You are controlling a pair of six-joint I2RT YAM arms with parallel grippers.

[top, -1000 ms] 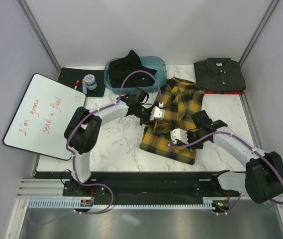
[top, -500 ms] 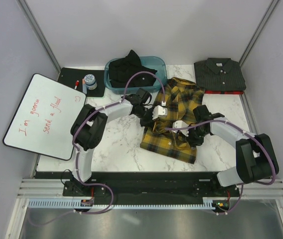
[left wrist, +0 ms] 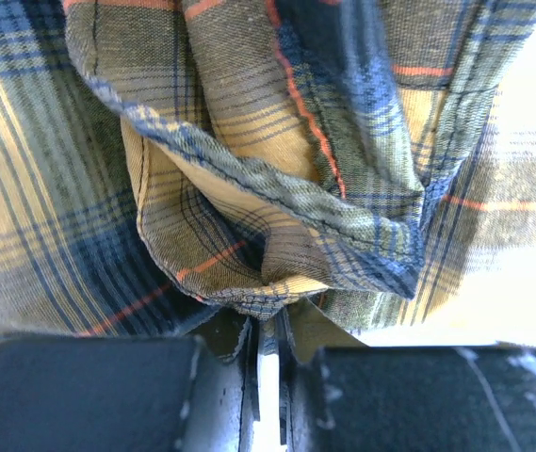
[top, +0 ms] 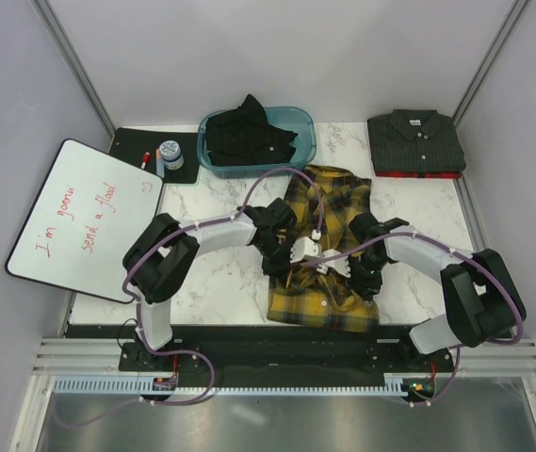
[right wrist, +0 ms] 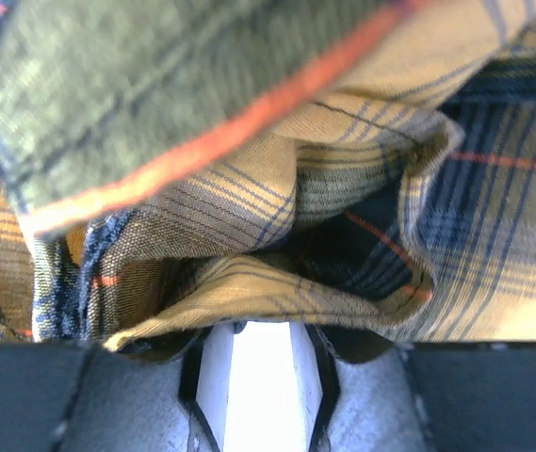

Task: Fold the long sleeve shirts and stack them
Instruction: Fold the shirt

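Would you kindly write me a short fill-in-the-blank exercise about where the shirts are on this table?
The left claw pinches a yellow-and-black shirt whose pattern is ____. The bunched shirt in the teal bin is plain ____. The folded charcoal shirt lies at the table's back ____ corner.
Missing words: plaid; black; right.

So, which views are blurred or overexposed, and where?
Top external: sharp and evenly lit, with only soft shadows. Left wrist: the plaid shirt is in focus, but the picture's right side is washed out. Right wrist: the nearest fold, at the top, is blurred, and there is white glare at bottom centre.
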